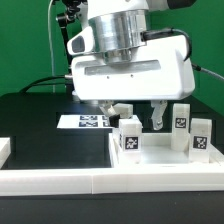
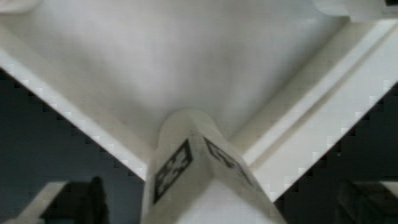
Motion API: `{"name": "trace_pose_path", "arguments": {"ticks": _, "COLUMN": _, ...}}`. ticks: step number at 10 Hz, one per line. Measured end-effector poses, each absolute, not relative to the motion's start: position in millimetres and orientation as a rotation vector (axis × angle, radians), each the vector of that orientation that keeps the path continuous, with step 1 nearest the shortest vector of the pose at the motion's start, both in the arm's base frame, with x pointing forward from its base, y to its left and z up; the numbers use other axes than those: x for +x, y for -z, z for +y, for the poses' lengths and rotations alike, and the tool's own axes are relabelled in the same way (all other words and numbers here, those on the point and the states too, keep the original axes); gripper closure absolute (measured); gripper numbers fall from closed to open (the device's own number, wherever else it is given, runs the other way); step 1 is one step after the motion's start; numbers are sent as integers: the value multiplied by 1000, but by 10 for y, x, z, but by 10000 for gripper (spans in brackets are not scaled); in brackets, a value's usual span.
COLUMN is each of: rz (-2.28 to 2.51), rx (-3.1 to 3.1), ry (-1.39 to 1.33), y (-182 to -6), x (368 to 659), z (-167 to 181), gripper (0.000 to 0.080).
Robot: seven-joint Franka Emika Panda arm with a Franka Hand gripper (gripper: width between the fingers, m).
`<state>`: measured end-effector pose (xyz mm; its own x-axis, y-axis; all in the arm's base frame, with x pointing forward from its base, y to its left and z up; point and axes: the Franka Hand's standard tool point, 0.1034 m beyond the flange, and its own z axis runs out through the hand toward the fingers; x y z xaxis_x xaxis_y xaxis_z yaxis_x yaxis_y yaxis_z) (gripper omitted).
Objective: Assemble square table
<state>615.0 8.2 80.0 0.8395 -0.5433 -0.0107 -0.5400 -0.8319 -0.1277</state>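
The pincer (image 1: 139,117) hangs spread wide and empty just above a tagged leg (image 1: 129,137) standing on the tabletop (image 1: 150,158) on the black table (image 1: 40,120). Any sideways drift could let a fingertip (image 1: 158,122) clip that leg, or topple the two legs (image 1: 190,135) standing nearby.

The white tabletop (image 1: 150,160) lies flat on the black table. Four short tagged legs (image 1: 130,137) stand upright on it.
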Motion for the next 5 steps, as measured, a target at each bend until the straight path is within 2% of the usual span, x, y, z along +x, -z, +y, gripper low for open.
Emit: {"name": "trace_pose_path", "arguments": {"ticks": 5, "rz": 253, "rx": -3062, "ry": 69, "y": -795, "x": 6148, "z": 57, "gripper": 151}}
